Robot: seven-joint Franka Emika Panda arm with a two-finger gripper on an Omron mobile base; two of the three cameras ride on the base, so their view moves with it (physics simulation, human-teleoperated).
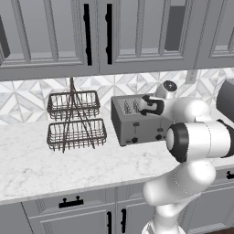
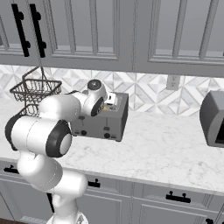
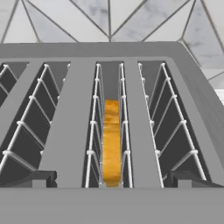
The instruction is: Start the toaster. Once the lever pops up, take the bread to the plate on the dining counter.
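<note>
Gripper (image 3: 112, 180): jaws spread wide and empty; the two dark fingertips (image 3: 37, 179) sit at the near edge of the hand view, one to each side of the middle slot.
Bread (image 3: 111, 142): golden slice standing on edge inside the middle slot, directly between and ahead of the jaws, sunk below the slot's rim; a grip looks premature until it rises.
Toaster (image 1: 137, 119): grey box on the wall counter (image 1: 55, 160); its slotted top lies just under the jaws, its black levers (image 1: 135, 124) and knobs on the front face, below and nearer than the jaws.
Step in hand (judged): waiting for the lever to pop up, to take the bread. The hand is centred over the slot, not the lever, so it should stay above the slot until the bread rises.
Technique (judged): wait for the lever to pop up, then close the jaws on the bread.
Basket rack (image 1: 75, 119): well apart to one side, clear of the path.
Backsplash (image 3: 109, 19): tiled wall beyond the toaster's far edge.
</note>
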